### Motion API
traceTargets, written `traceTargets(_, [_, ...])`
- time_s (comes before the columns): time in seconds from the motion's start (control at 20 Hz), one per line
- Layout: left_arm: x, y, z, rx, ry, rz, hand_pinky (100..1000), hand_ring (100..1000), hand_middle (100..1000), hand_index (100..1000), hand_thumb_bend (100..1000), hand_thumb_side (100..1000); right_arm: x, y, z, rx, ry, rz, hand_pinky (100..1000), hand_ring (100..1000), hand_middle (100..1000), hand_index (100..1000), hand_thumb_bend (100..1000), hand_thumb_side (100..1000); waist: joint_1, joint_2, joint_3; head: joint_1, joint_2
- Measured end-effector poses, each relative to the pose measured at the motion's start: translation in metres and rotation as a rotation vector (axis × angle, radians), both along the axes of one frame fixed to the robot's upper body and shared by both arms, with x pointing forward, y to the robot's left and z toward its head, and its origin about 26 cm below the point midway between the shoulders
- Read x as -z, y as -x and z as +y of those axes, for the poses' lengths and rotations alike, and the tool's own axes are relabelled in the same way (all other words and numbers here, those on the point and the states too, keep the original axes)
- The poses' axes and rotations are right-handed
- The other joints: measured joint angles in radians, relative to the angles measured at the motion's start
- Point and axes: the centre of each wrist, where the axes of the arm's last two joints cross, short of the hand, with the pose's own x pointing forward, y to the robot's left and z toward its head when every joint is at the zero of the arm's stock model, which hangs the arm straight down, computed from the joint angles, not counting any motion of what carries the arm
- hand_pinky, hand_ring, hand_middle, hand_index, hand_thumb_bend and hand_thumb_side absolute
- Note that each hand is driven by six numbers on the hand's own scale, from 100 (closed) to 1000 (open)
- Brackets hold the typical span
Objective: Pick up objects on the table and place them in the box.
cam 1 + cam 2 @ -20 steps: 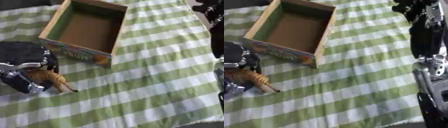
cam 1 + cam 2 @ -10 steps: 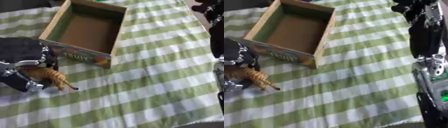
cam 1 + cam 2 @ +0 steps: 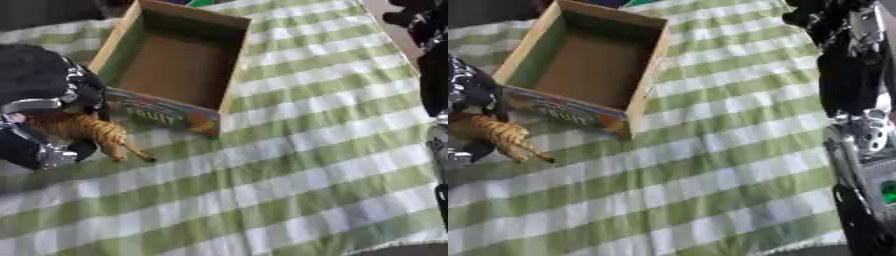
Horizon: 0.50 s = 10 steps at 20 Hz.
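Note:
My left hand at the left edge is curled round an orange striped toy tiger, held just above the cloth in front of the box's near left corner. The tiger's legs and tail point down and to the right. The open cardboard box lies at the upper left, its brown floor bare, with a colourful printed side facing me. My right arm runs down the right edge; its hand shows at the upper right corner, dark and too blurred to read.
A green and white checked cloth covers the table, with wide free room at the centre and right. The table's far edge and a dark floor show at the top left.
The left hand has lifted the tiger slightly up and toward the box. The whole picture has also shifted a little. The right arm stays put.

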Motion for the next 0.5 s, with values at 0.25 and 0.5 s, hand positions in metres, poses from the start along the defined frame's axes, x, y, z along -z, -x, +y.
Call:
traceTargets(0.25, [-0.016, 0.002, 0.005, -0.028, 0.042, -0.054, 203, 361, 143, 164, 100, 263, 0.000, 0.000, 0.000, 0.001, -0.001, 0.000, 759, 800, 499, 853, 100, 1000, 0.004, 0.000, -0.007, 0.001, -0.002])
traceTargets(0.5, [-0.032, -0.010, 0.012, -0.106, 0.100, -0.114, 206, 356, 134, 157, 100, 263, 0.000, 0.000, 0.000, 0.001, -0.001, 0.000, 760, 801, 498, 854, 100, 1000, 0.013, 0.000, -0.018, 0.010, -0.018])
